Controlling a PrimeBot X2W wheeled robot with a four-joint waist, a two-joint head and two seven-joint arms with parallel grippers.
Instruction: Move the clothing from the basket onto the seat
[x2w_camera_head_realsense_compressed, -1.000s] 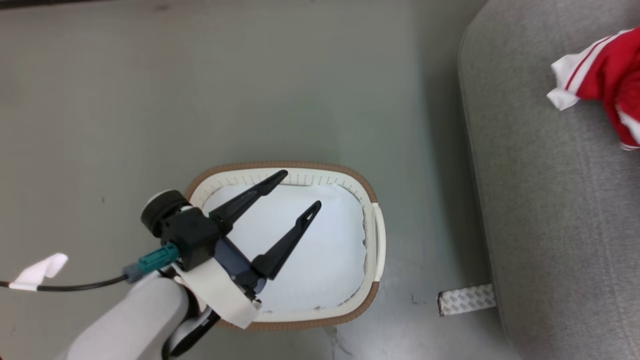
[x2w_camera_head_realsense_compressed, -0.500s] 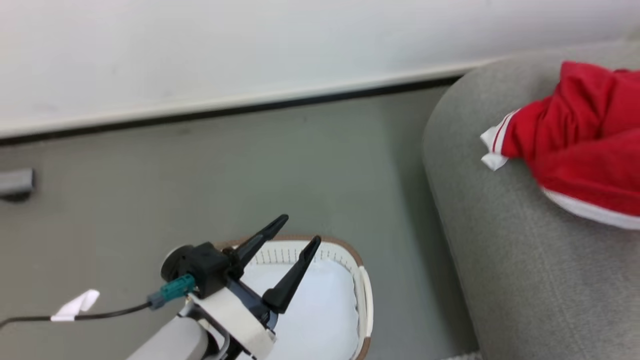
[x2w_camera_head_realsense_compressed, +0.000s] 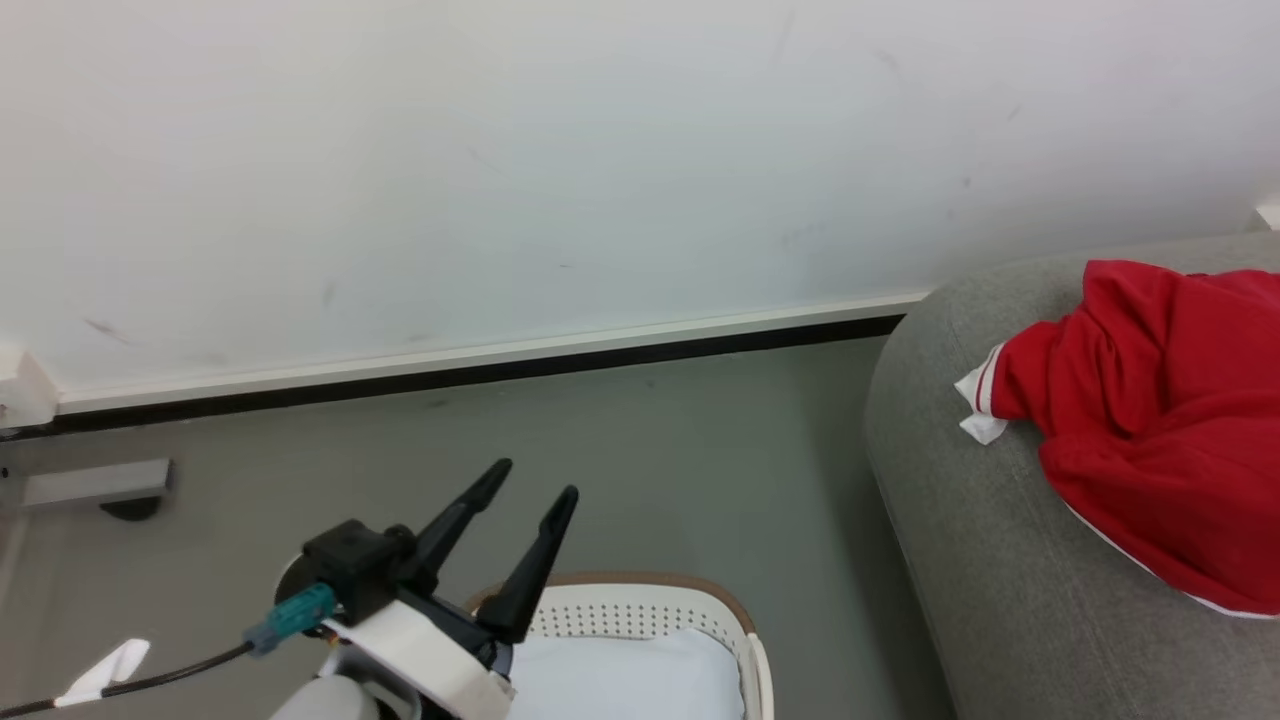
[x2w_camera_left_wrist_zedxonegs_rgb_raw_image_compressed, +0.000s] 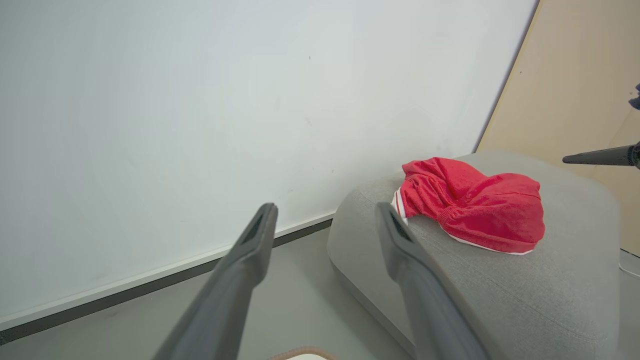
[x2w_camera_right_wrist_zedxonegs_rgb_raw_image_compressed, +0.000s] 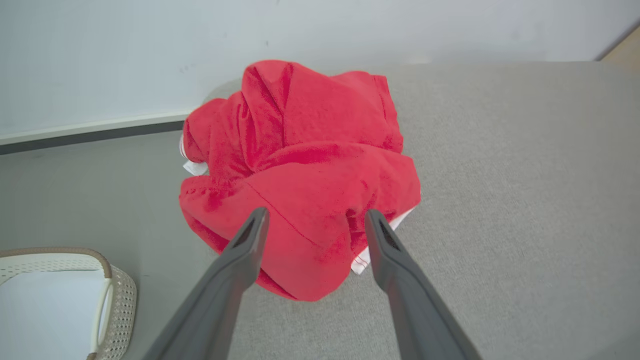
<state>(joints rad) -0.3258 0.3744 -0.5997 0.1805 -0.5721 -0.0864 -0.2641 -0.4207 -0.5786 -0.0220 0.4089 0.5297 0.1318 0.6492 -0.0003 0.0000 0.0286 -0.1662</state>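
On the seat (x2w_camera_head_realsense_compressed: 1000, 600), close to its rounded end beside the wall (x2w_camera_head_realsense_compressed: 500, 180): the clothing (x2w_camera_head_realsense_compressed: 1150, 420), bunched into one crumpled red heap. A white cuff with red stripes pokes out on the side facing the floor (x2w_camera_head_realsense_compressed: 650, 450), and a thin white hem shows along the lower edge.

Down on the floor, just beside the seat's end but apart from it: the basket (x2w_camera_head_realsense_compressed: 640, 615), brown-rimmed, with a pale pad (x2w_camera_head_realsense_compressed: 630, 675) lying across its bottom.

Right gripper (x2w_camera_right_wrist_zedxonegs_rgb_raw_image_compressed: 316, 213) spread wide with nothing between the fingers, held back from the heap on its near side and pointing obliquely forward toward it.

Left gripper (x2w_camera_head_realsense_compressed: 535, 478) likewise splayed and empty, raised over the basket's far rim with its fingers aimed up toward the wall. Behind its wrist, a teal plug (x2w_camera_head_realsense_compressed: 295, 612) and a black cable (x2w_camera_head_realsense_compressed: 170, 672) carrying a white tape tag (x2w_camera_head_realsense_compressed: 105, 672).

At the right edge of the left wrist view, above the seat, a slim dark tip (x2w_camera_left_wrist_zedxonegs_rgb_raw_image_compressed: 600, 156) — probably a finger of the other arm, though too little of it shows to be sure.
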